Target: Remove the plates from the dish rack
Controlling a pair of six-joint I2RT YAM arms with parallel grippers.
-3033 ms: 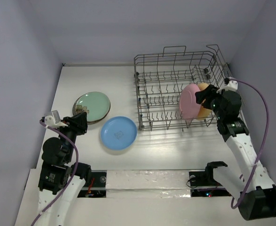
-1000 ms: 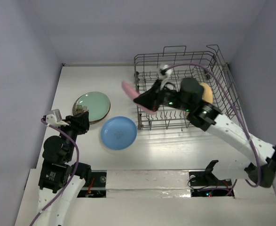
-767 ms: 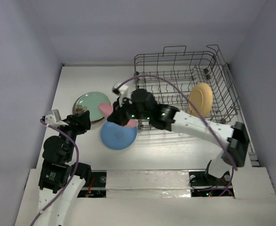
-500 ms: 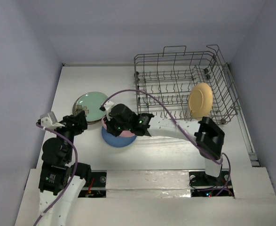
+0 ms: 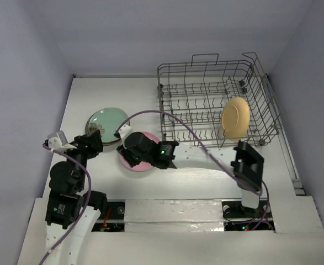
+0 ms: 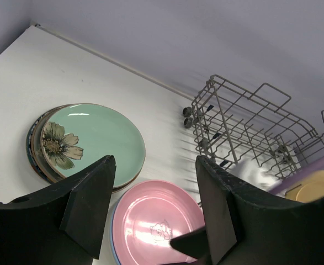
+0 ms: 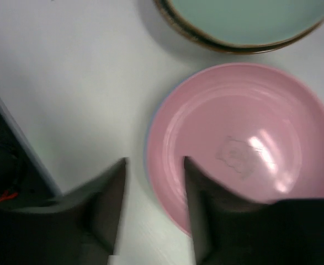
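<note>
Right wrist view, glossy pink plate (image 7: 244, 149) (faint centre emblem) lying flat, right pincer (image 7: 155, 168) parted, left pincer (image 6: 154, 168) wide.

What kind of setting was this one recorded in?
Probably a lab test cell, not a kitchen: plain walls box in a white table, two robot arms are bolted at its near edge, and the only kitchenware is a wire dish rack and some plates.

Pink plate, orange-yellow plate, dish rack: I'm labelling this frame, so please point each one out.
pink plate (image 7: 244, 149), right wrist view, centre of its face.
orange-yellow plate (image 5: 235, 117), top external view, middle of its face.
dish rack (image 5: 192, 110), top external view, bare tines left of that plate.
</note>
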